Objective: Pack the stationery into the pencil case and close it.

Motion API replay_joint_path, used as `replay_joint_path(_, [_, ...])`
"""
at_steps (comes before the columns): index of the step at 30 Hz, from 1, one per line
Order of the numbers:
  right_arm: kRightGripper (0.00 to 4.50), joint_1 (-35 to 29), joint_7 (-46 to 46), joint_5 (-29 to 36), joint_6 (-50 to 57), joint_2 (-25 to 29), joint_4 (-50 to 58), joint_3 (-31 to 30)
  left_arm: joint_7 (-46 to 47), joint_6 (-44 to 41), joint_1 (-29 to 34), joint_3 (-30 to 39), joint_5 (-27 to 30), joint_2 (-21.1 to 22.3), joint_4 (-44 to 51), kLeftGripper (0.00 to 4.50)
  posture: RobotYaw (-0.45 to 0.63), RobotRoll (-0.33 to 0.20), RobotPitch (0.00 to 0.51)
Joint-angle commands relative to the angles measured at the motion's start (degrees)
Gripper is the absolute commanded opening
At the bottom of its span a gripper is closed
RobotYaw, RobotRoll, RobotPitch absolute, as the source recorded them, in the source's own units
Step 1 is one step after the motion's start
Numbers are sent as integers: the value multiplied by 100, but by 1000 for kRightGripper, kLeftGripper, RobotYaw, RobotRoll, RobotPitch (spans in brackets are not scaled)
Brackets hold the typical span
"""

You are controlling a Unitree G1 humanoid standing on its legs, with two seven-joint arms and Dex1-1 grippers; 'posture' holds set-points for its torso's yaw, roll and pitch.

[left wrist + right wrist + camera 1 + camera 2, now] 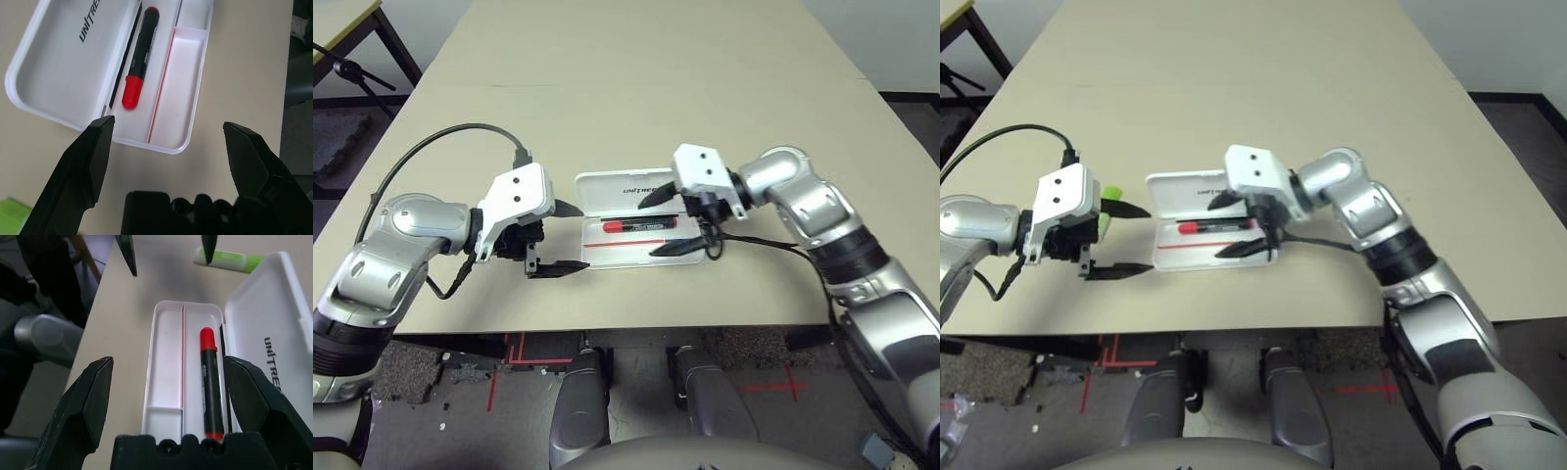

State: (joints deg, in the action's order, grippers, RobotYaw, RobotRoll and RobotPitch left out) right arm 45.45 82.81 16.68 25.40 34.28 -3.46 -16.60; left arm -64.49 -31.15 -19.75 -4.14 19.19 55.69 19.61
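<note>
On the beige counter, two silver arms reach inward toward an open white case lying near the front edge. The case sits between the tools, its lid folded back flat on the far side, dark lettering showing on its inner face. The tray is split lengthwise by a thin red line, with a small walled pocket at one end. The left tool hovers just off the case's left end, fingers spread wide and holding nothing. The right tool hangs over the case's right end, its fingers also wide apart, one over the lid and one over the tray's near rim, gripping nothing. A red marker with a black barrel lies inside the tray, in the long section beside the hinge. A green marker rests on the counter beyond the case's left end, behind the left tool.
</note>
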Motion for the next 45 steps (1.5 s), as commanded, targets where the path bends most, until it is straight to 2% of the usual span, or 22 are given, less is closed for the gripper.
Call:
replay_joint_path(1, [4464, -388, 288, 494, 459, 481, 366, 362, 260, -313, 109, 217, -42, 112, 62, 4500, -11, 0, 156])
replay_joint_path(7, [4464, -782, 233, 660, 652, 933, 617, 529, 1005, -997, -30, 180, -490, 157, -416, 4500, -24, 0, 161])
replay_joint_path(11, [4464, -865, 55, 724, 599, 824, 617, 577, 1455, -1751, -506, 225, -379, -248, -875, 4500, -24, 0, 158])
replay_joint_path(16, [4464, -911, 15, 645, 515, 746, 542, 459, 2200, -2387, -1047, 125, -684, -733, -1710, 4500, -24, 0, 160])
replay_joint_path(22, [4464, -930, 29, 600, 457, 759, 512, 408, 2654, -3007, -1224, -24, -804, -990, -1905, 4500, -25, 0, 161])
replay_joint_path(35, [4464, -938, -14, 438, 306, 750, 475, 297, 3219, -3062, -1371, -83, -943, -1567, -2558, 4500, -33, 0, 162])
replay_joint_path(40, [4464, -955, -26, 424, 303, 752, 505, 300, 3290, -3070, -1383, -91, -970, -1651, -2750, 4500, -35, 0, 168])
replay_joint_path(43, [4500, -962, -46, 429, 318, 759, 531, 307, 3238, -3155, -1370, -100, -933, -1606, -2779, 3932, -36, 0, 170])
replay_joint_path(45, [4500, -956, -68, 424, 325, 750, 534, 298, 3194, -3162, -1342, -112, -922, -1556, -2759, 3239, -33, 0, 174])
